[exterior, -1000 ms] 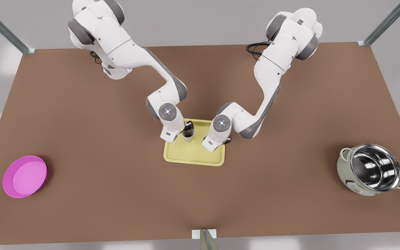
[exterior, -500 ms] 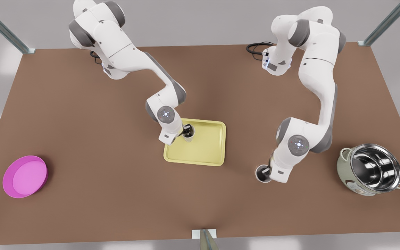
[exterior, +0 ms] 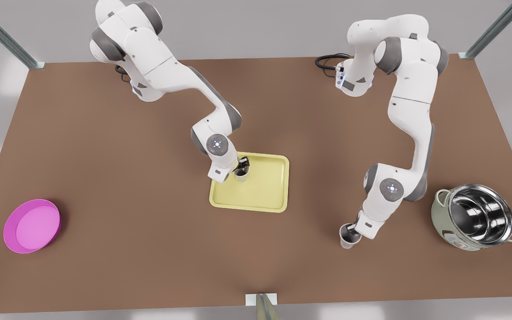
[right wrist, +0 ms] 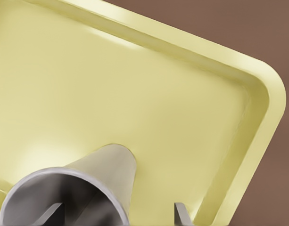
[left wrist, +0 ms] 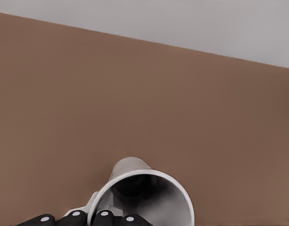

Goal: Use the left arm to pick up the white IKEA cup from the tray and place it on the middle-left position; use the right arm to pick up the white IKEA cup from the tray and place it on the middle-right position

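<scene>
The pale yellow tray (exterior: 265,195) lies mid-table. One white cup (exterior: 241,172) stands at its far left corner, seen close in the right wrist view as cup (right wrist: 94,186) on tray (right wrist: 149,94). My right gripper (exterior: 240,167) is at that cup's rim, open, one finger inside and one fingertip (right wrist: 180,213) outside the wall. My left gripper (exterior: 352,231) is on the front view's right, shut on the rim of the other white cup (exterior: 347,239), which hangs tilted low over bare brown tabletop. In the left wrist view the cup (left wrist: 144,197) opens toward the camera with my gripper (left wrist: 90,219) on its wall.
A round magenta-pink dish (exterior: 32,226) sits at the front view's left. A steel pot (exterior: 478,217) stands at the front view's right, close beside the left arm's elbow. Brown tabletop (exterior: 149,231) stretches between dish and tray.
The left gripper carried its cup from the tray's right side out to the table on the front view's right, then a little further right and forward. The right gripper stayed at its cup.
</scene>
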`<state>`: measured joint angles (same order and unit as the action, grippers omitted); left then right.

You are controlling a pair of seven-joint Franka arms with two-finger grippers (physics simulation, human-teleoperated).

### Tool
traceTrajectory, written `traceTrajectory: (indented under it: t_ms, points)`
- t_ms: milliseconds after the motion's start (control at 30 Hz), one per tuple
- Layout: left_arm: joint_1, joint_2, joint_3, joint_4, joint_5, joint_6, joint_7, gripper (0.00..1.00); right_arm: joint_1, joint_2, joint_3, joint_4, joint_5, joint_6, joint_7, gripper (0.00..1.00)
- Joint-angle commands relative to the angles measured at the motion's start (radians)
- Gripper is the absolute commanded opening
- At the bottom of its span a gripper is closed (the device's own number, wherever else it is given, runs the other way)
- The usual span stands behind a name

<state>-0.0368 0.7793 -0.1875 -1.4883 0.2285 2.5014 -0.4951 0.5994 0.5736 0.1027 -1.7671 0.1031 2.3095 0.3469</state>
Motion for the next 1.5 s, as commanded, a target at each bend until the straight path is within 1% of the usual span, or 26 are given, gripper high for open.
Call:
traceTrajectory:
  t_ms: [0, 33, 67, 100, 133, 167, 300, 333, 400, 500, 567, 700, 767, 800, 833, 867, 900, 933, 967, 1000, 1067, 1167, 1467]
  points:
    - [-0.002, 0.009, -0.003, 0.0, -0.038, 0.042, 0.208, 0.23, 0.0, 0.006, 0.0, 0.002, 0.003, 0.011, 0.006, 0.77]
    - [-0.002, 0.017, -0.004, 0.0, -0.058, 0.042, 0.208, 0.23, 0.0, 0.006, 0.0, 0.003, 0.003, 0.01, 0.006, 0.58]
    - [0.0, 0.017, -0.004, 0.0, -0.06, 0.039, 0.21, 0.23, -0.001, 0.005, 0.0, 0.005, 0.003, 0.002, 0.004, 0.35]
    - [0.0, 0.017, -0.004, 0.0, -0.06, 0.039, 0.21, 0.23, -0.001, 0.003, 0.0, 0.005, 0.001, -0.001, -0.005, 0.17]
    - [0.0, 0.017, -0.004, 0.0, -0.061, 0.037, 0.21, 0.64, -0.001, 0.0, 0.0, 0.005, 0.001, -0.002, -0.003, 0.02]
    - [-0.002, 0.017, -0.004, 0.002, -0.061, 0.037, 0.211, 1.0, -0.001, 0.0, -0.001, 0.005, 0.001, -0.002, -0.003, 0.0]
    - [-0.002, 0.015, -0.006, 0.006, -0.06, 0.037, 0.214, 1.0, -0.006, -0.004, -0.001, 0.006, 0.001, -0.01, -0.005, 0.0]
    - [-0.002, 0.015, -0.004, 0.011, -0.058, 0.021, 0.214, 1.0, -0.013, -0.026, -0.003, 0.009, 0.001, -0.042, -0.02, 0.0]
    - [-0.002, 0.015, -0.004, 0.014, -0.054, 0.011, 0.216, 1.0, -0.087, -0.106, -0.006, 0.017, 0.001, -0.203, -0.121, 0.0]
    - [0.0, 0.014, -0.003, 0.014, -0.044, 0.01, 0.231, 1.0, -0.193, -0.172, -0.008, 0.044, 0.003, -0.377, -0.285, 0.0]
    - [0.0, 0.012, -0.001, 0.014, -0.043, 0.01, 0.233, 1.0, -0.27, -0.178, -0.012, 0.071, 0.003, -0.421, -0.407, 0.0]
    - [0.005, -0.002, 0.002, 0.016, -0.043, 0.004, 0.233, 1.0, -0.409, -0.161, -0.028, 0.13, -0.008, -0.423, -0.686, 0.0]
    - [0.003, -0.008, 0.0, 0.106, -0.034, -0.168, 0.25, 1.0, -0.415, -0.126, -0.101, 0.19, -0.008, -0.446, -0.832, 0.0]
    - [0.002, -0.046, -0.003, 0.126, -0.023, -0.268, 0.25, 1.0, -0.415, -0.087, -0.139, 0.248, -0.01, -0.493, -0.893, 0.0]
    - [0.001, -0.087, -0.02, 0.172, -0.026, -0.427, 0.248, 1.0, -0.417, -0.058, -0.172, 0.262, -0.008, -0.498, -0.963, 0.0]
    - [0.002, -0.169, -0.027, 0.191, -0.026, -0.596, 0.28, 1.0, -0.431, -0.017, -0.196, 0.311, -0.006, -0.506, -1.023, 0.0]
    - [0.009, -0.254, -0.023, 0.191, -0.037, -0.765, 0.394, 1.0, -0.463, 0.023, -0.196, 0.33, -0.008, -0.509, -1.066, 0.0]
    - [0.024, -0.342, -0.023, 0.171, -0.057, -0.875, 0.412, 1.0, -0.486, 0.061, -0.196, 0.356, -0.008, -0.509, -1.106, 0.0]
    - [0.072, -0.432, -0.021, 0.1, -0.143, -0.892, 0.513, 1.0, -0.509, 0.098, -0.198, 0.4, -0.008, -0.507, -1.138, 0.0]
    - [0.077, -0.543, -0.021, -0.07, -0.144, -0.744, 0.507, 1.0, -0.527, 0.137, -0.196, 0.449, -0.01, -0.507, -1.169, 0.0]
    - [0.078, -0.551, -0.018, -0.075, -0.141, -0.73, 0.507, 1.0, -0.547, 0.181, -0.196, 0.497, -0.01, -0.507, -1.203, 0.0]
    - [0.069, -0.528, -0.021, -0.027, -0.138, -0.73, 0.472, 1.0, -0.556, 0.195, -0.195, 0.499, -0.008, -0.495, -1.215, 0.0]
    - [0.077, -0.511, -0.018, -0.027, -0.135, -0.717, 0.48, 1.0, -0.566, 0.258, -0.187, 0.523, -0.003, -0.429, -1.226, 0.0]
